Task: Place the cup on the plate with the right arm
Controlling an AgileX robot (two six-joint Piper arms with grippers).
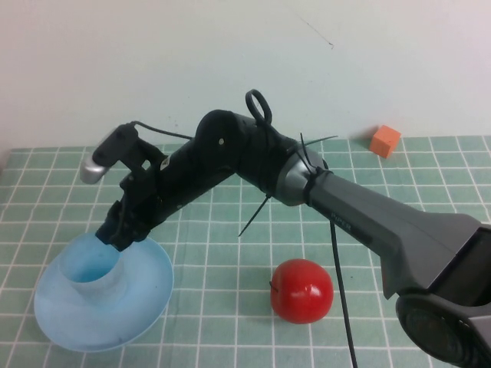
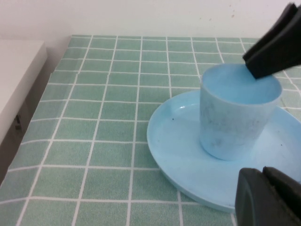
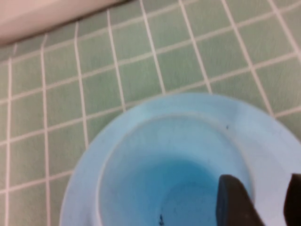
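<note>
The light blue cup [image 1: 88, 277] stands upright on the light blue plate [image 1: 147, 295] at the table's front left. My right arm reaches across to it. My right gripper [image 1: 115, 234] is open at the cup's far rim, with one finger inside the cup and one outside. In the right wrist view the gripper [image 3: 263, 186] straddles the cup wall over the cup [image 3: 160, 179] and plate [image 3: 265, 122]. The left wrist view shows the cup [image 2: 235, 117] on the plate [image 2: 174, 141], with the right gripper's fingers [image 2: 273, 44] at its rim. My left gripper [image 2: 264, 188] is shut, close to the plate's edge.
A red apple [image 1: 301, 290] lies on the green tiled cloth right of the plate. An orange cube [image 1: 384, 141] sits at the back right. The table's left edge and a white surface [image 2: 19, 80] lie beyond the plate.
</note>
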